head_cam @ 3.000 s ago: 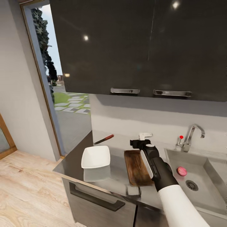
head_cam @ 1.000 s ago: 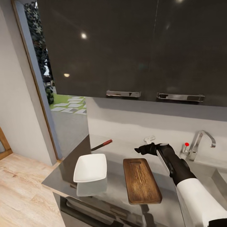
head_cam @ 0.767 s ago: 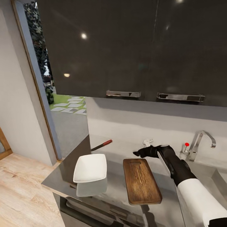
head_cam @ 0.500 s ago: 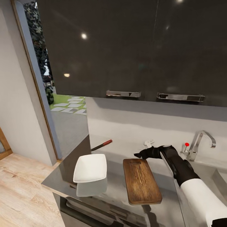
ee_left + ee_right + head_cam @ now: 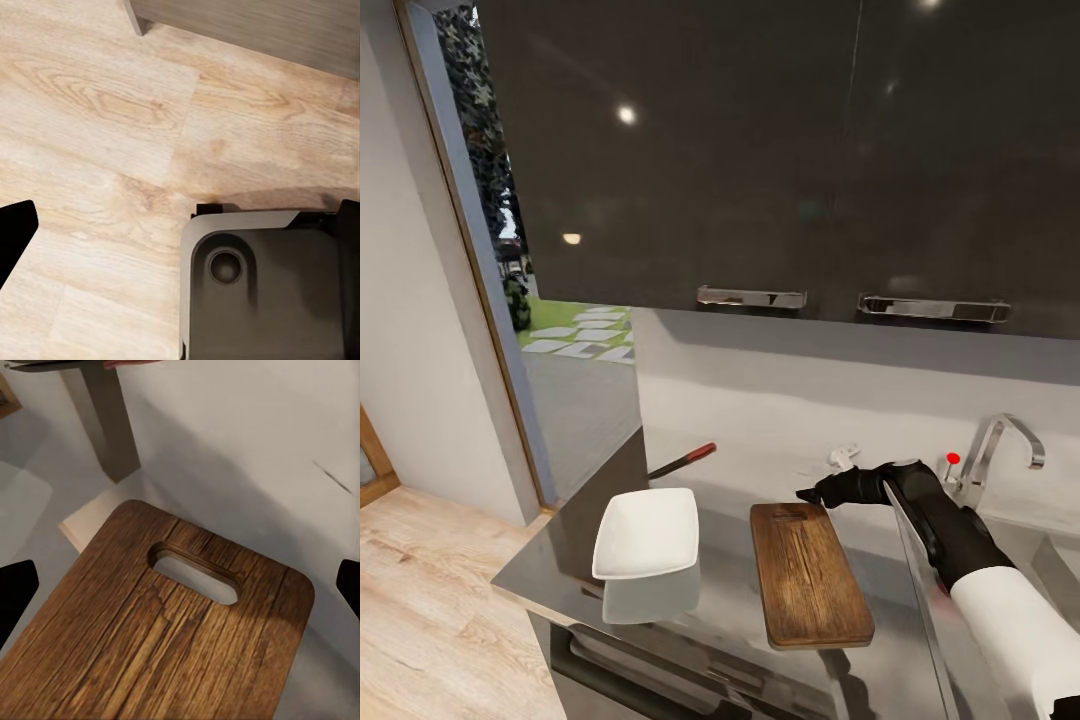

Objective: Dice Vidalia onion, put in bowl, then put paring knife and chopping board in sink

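Kitchen corner, grey desk [image 5: 730, 590] under dark cabinets. Right jaws [image 5: 812, 494] spread, empty, over board [image 5: 805, 572] far end. Left jaws spread above floor [image 5: 97, 112]. Bowl [image 5: 648, 532] left, knife [image 5: 682, 461] far-left. Onion unseen; risk: clipping tap [image 5: 990, 455] swinging toward sink [image 5: 1050, 560].

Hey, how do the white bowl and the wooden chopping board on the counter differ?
The bowl is glossy white; the chopping board is brown wood with visible grain. The bowl is squarish with sloping sides that hold things; the chopping board is flat, longer than wide, with a handle slot at its far end. The bowl sits nearer the doorway, the chopping board nearer the faucet. Both rest empty on the grey countertop and have rounded corners.
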